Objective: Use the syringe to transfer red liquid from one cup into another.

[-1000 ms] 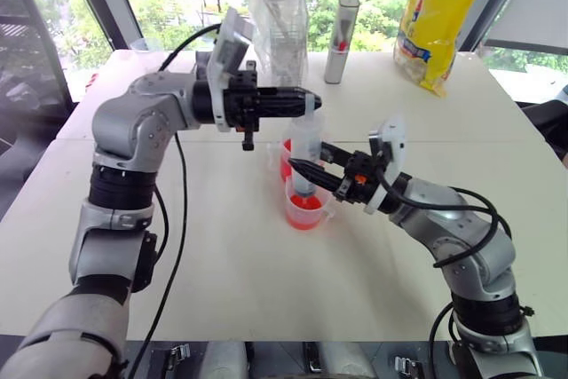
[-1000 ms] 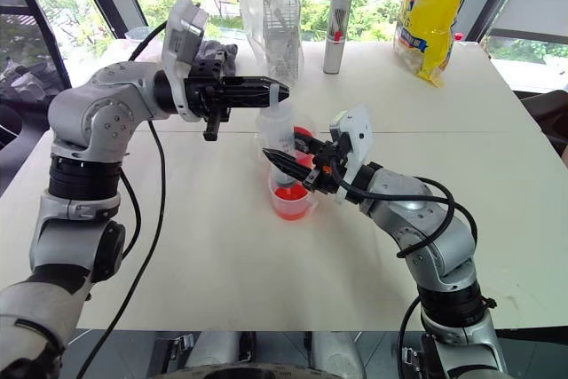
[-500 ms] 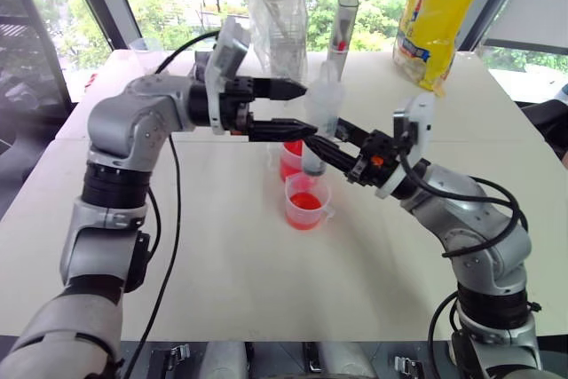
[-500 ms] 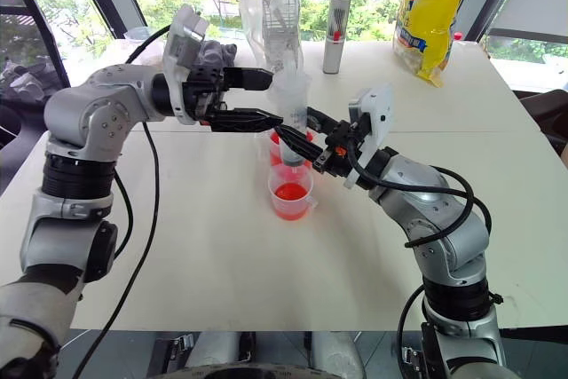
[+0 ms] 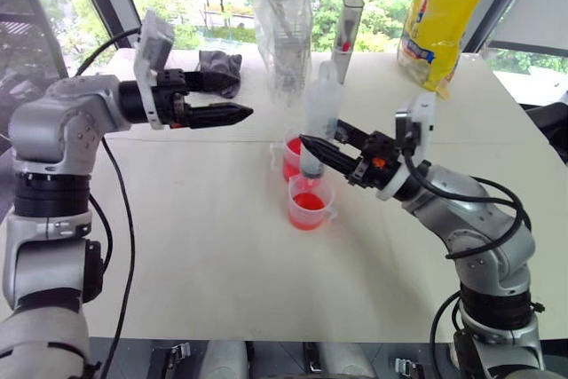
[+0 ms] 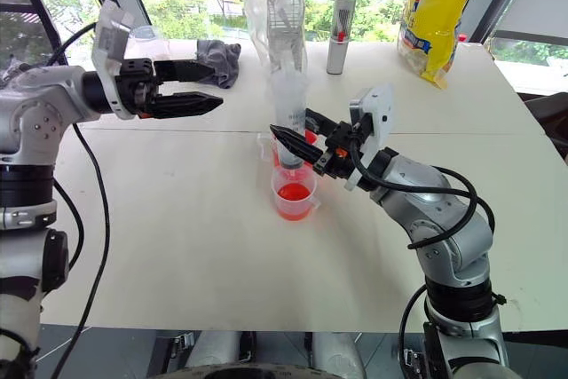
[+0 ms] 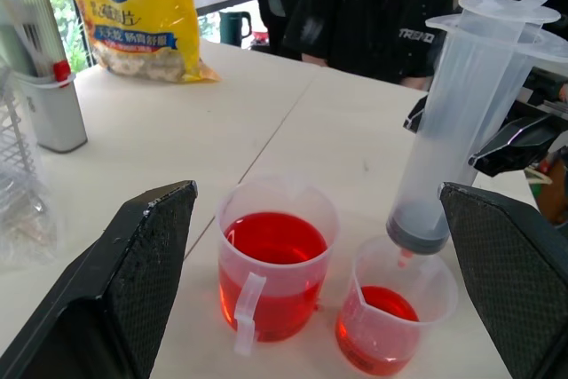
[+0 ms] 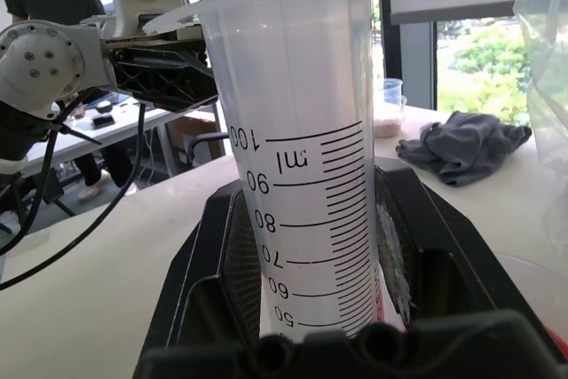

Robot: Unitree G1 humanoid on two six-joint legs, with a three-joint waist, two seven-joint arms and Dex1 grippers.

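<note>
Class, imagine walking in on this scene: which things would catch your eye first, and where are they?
The clear syringe stands upright in the right gripper, its tip just above the shallow red cup at mid-table. Behind that sits the fuller red cup. The left gripper is open, off to the left.

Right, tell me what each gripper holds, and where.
Right gripper clamps the syringe around its lower barrel. Left gripper is open, holding nothing.
</note>
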